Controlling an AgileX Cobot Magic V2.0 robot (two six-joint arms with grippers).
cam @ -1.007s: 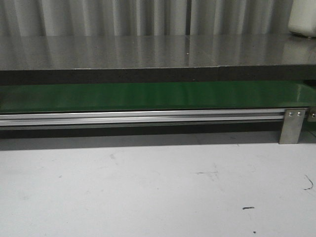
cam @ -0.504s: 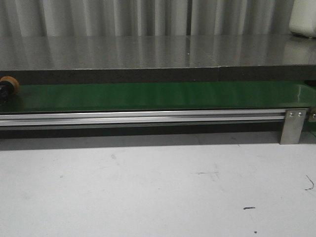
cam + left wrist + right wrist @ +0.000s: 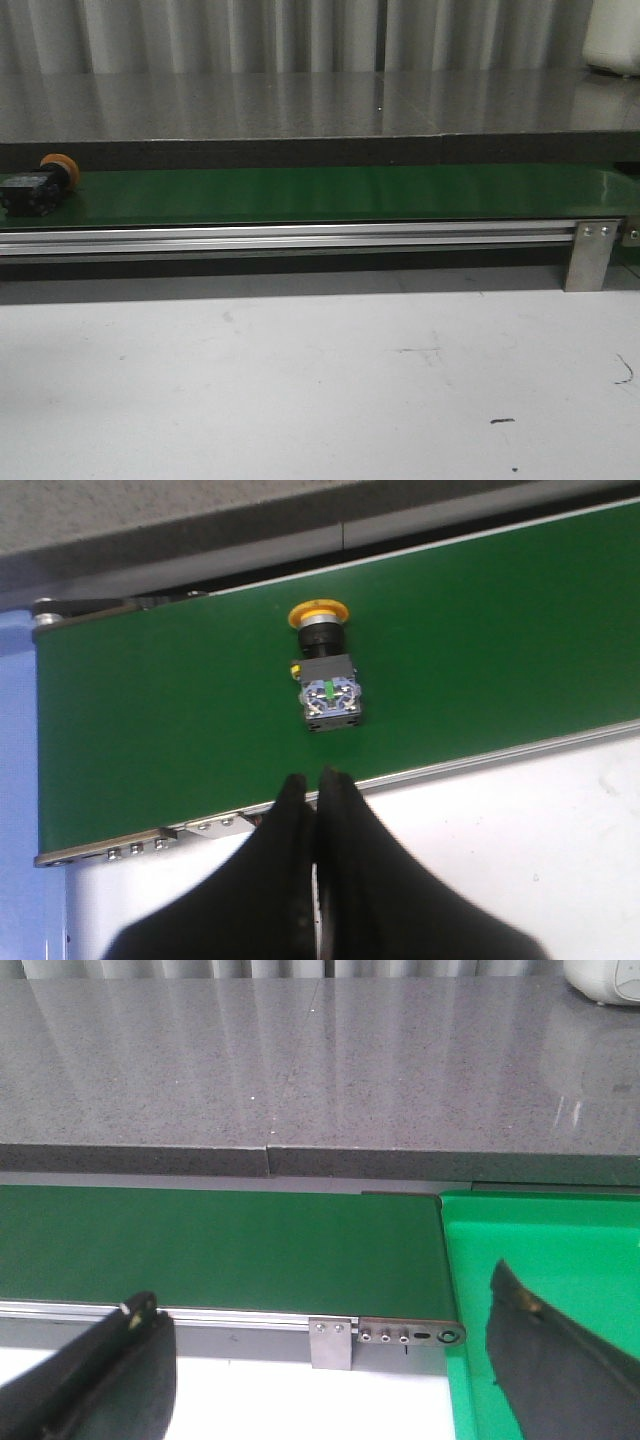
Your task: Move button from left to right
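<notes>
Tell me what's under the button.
The button lies on its side on the green belt, near the belt's left end. The patch of belt directly beneath its black body is covered.

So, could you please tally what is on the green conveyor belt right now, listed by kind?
Push-buttons: 1, the button, lying on its side on the conveyor belt, at its left end.
Other loose items on the belt: 0.
Total: 1.
</notes>
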